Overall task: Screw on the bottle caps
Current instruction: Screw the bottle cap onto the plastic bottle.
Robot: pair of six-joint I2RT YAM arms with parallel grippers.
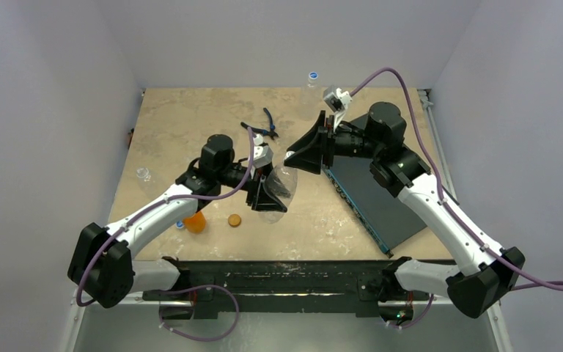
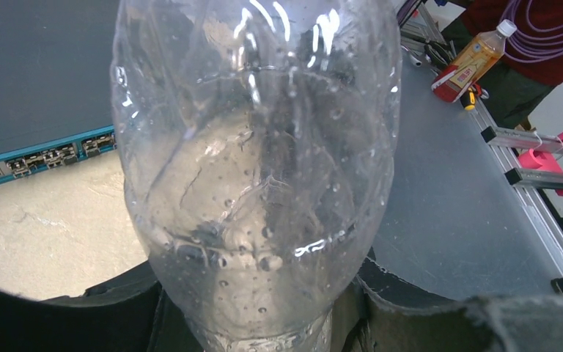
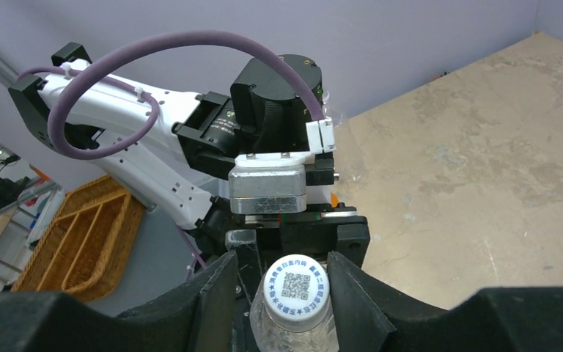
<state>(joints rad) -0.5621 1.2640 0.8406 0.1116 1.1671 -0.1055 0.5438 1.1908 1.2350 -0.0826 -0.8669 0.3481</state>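
A clear bottle (image 1: 279,192) hangs tilted over the middle of the table, and my left gripper (image 1: 266,193) is shut on it. Up close, the bottle (image 2: 256,147) fills the left wrist view, with the left gripper (image 2: 264,312) clamped round its narrow lower part. A white cap (image 3: 298,287) with blue print sits on this bottle's neck. My right gripper (image 3: 284,264) straddles the cap: one finger touches it and a small gap shows on the other side. An orange bottle (image 1: 196,220), an orange-brown cap (image 1: 234,219) and a blue cap (image 1: 179,224) lie near the front left.
A dark flat device (image 1: 374,198) lies at the right under the right arm. Blue-handled pliers (image 1: 265,125) rest behind the left gripper. One clear bottle (image 1: 312,78) with a blue cap stands at the back edge; another (image 1: 144,174) is at the left edge.
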